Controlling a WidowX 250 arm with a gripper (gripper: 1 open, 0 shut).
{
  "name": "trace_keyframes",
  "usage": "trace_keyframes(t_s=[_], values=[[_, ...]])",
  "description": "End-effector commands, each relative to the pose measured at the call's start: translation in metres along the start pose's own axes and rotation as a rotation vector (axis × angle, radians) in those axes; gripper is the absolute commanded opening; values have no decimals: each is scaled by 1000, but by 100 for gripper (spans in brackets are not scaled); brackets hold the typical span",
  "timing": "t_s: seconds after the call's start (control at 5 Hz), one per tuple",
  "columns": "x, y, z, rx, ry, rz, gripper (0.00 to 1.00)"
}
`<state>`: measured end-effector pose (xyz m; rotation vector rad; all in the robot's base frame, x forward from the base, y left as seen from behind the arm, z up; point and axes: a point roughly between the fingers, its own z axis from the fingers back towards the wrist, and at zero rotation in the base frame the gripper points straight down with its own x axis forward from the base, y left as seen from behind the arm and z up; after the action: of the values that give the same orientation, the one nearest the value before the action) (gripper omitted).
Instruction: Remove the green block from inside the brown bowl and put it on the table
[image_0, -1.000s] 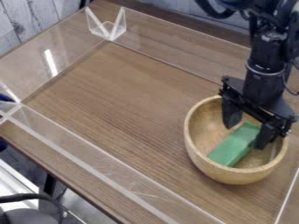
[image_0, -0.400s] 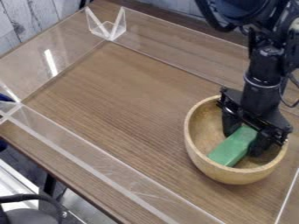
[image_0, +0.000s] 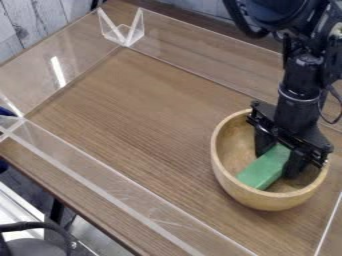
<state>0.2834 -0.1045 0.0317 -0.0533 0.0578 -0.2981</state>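
Note:
The green block (image_0: 265, 170) lies slanted inside the brown bowl (image_0: 225, 165), which sits at the right front of the table (image_0: 134, 110). My black gripper (image_0: 290, 152) reaches down into the bowl from above. Its two fingers stand on either side of the block's far end and are shut on it. The near end of the block rests on the bowl's floor. The far end is partly hidden behind the fingers.
Low clear acrylic walls (image_0: 80, 165) edge the tabletop on the left and front. A clear folded bracket (image_0: 120, 28) stands at the back left corner. Bare wood-grain surface stretches left of the bowl.
The gripper has come down deeper into the bowl, and its fingers have closed onto the block's far end. The block and bowl have stayed in place.

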Motion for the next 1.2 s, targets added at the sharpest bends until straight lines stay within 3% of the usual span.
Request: trace_keyframes(t_s=[0.0, 1.0], values=[[7, 2, 27, -7, -81, 1, 0], [1, 10, 51, -27, -111, 9, 0]])
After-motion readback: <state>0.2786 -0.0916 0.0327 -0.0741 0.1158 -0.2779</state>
